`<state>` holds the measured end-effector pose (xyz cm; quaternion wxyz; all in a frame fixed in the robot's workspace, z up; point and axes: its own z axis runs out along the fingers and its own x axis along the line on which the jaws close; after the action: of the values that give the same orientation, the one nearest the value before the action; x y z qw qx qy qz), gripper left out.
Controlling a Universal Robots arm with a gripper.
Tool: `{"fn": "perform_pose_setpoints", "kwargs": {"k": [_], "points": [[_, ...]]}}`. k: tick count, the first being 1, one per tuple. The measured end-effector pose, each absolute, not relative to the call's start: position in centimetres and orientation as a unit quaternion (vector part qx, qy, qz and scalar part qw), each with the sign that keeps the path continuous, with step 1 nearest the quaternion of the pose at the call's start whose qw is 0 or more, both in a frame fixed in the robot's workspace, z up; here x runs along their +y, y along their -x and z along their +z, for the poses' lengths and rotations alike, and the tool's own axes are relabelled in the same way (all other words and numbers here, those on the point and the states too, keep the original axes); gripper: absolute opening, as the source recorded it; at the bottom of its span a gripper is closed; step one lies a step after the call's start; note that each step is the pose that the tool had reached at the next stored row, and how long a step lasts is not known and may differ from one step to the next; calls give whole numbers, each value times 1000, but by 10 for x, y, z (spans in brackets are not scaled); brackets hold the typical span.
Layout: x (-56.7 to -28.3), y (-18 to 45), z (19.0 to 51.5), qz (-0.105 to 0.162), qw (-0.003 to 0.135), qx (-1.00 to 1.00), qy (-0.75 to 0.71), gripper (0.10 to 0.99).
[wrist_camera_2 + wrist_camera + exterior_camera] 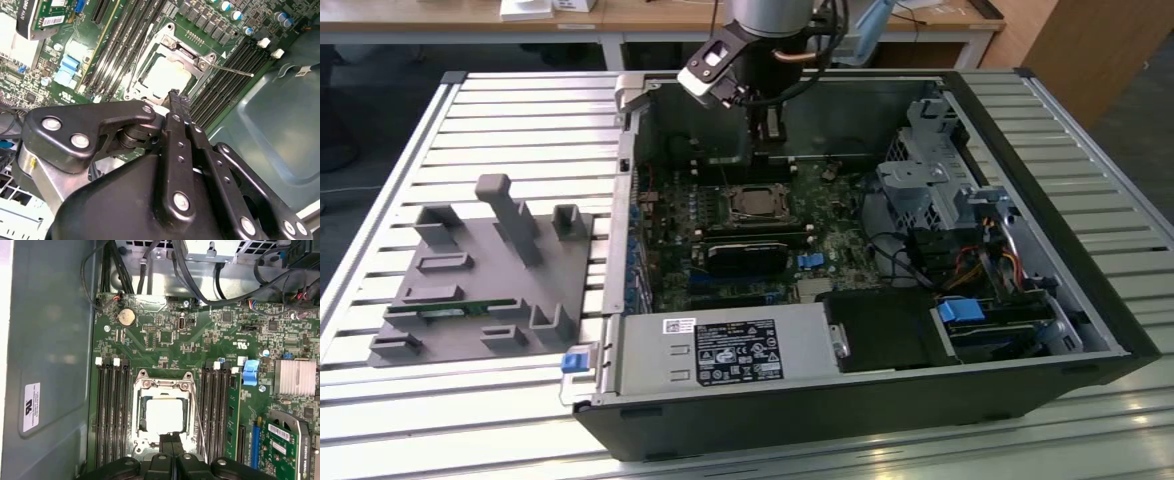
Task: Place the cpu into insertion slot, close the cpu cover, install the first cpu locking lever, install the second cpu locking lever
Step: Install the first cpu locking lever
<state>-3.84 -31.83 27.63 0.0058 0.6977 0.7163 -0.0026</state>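
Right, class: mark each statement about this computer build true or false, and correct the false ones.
1. The cpu lies in the insertion slot. True.
2. The cpu cover stands raised upright. False: it lies flat, framing the chip.
3. The fingers are pressed together. True.
4. The gripper hangs outside the computer case. False: it is inside the case, at the socket's edge.
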Motion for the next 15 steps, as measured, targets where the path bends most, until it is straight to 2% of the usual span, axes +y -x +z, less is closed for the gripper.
{"fn": "perform_pose_setpoints", "kwargs": {"k": [15], "points": [[-318,38,276,-3,6,771,-637,106]]}}
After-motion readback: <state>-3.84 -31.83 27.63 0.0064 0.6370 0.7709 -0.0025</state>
